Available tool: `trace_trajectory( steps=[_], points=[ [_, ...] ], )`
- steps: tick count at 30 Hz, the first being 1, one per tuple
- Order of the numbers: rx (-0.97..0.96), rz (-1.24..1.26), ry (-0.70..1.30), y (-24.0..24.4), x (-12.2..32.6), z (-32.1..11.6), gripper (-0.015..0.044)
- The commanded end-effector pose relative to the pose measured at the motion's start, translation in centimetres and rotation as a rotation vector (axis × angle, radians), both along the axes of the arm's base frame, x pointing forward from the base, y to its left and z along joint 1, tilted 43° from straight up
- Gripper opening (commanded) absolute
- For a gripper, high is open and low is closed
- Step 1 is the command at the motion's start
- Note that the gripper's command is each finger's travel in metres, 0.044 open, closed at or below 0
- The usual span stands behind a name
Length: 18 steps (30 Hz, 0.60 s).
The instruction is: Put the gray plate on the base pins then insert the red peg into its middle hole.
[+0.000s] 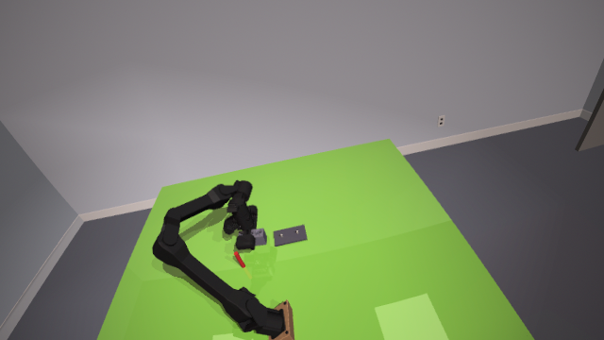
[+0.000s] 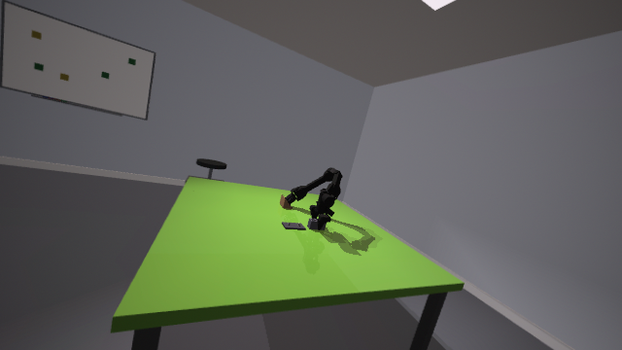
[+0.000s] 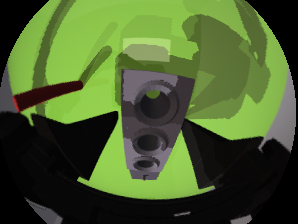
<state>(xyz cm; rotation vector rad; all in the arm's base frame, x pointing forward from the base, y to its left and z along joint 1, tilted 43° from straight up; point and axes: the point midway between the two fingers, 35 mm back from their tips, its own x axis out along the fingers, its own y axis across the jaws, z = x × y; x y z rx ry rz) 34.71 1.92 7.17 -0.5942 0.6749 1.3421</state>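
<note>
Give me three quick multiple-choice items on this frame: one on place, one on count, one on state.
1. Where is the small red cylindrical peg?
A. Lying on the green table top, on the arm-base side of the gripper
B. In the plate's middle hole
C. On the base

2. How many holes show in the gray rectangular plate in the wrist view?
A. One
B. Three
C. Five

3. What state is the black parallel-jaw gripper in?
A. Shut on the peg
B. Open, fingers either side of the plate
C. Shut on nothing

Key: 1 A, since the peg lies flat on the green table top, apart from the plate and the flat dark gray base with two pins. 2 B, three holes in a row along the plate. 3 B, the fingers stand wide around the plate.
</note>
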Motion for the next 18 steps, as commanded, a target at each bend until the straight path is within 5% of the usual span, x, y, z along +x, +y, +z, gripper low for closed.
trace_trajectory(
  steps=[1, 6, 12, 16, 18],
  points=[
    [0.004, -0.003, 0.005, 0.17, -0.04, -0.09, 0.0282],
    [0.004, -0.003, 0.005, 0.17, -0.04, -0.09, 0.0151],
    [0.004, -0.003, 0.005, 0.17, -0.04, -0.09, 0.0111],
    [0.004, -0.007, 0.006, -0.16, 0.04, 0.23, 0.0006],
    [0.003, -0.012, 0.008, -0.62, 0.15, 0.67, 0.0]
  ],
)
